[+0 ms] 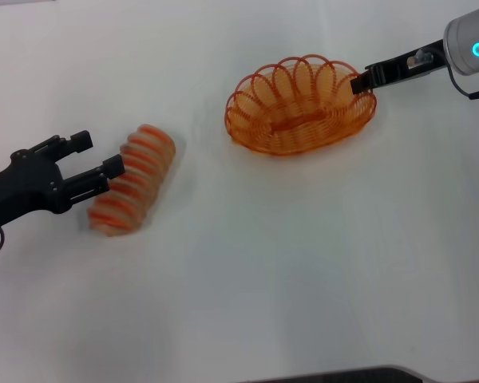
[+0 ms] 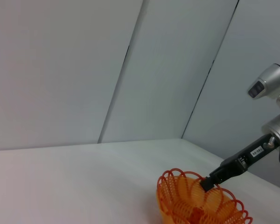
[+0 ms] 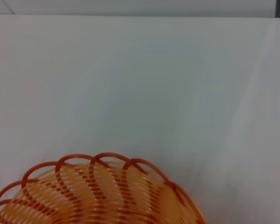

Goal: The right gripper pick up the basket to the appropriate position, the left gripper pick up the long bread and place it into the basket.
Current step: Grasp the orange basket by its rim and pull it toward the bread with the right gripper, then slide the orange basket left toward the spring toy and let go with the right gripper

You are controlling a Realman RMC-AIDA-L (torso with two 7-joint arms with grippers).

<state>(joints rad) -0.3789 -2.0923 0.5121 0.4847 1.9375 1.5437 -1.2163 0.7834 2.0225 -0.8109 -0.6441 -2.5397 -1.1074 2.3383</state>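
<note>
In the upper right of the head view, my right gripper [image 1: 358,82] is clenched on the rim of the basket [image 1: 299,106], at its right end; the basket sits on the white table [image 1: 303,263]. At the left edge, my left gripper [image 1: 96,159] has its fingers spread and released, the lower fingertip hovering above the long bread [image 1: 133,190], which lies tilted on the table, well apart from the basket. Nothing is in the basket yet.
</note>
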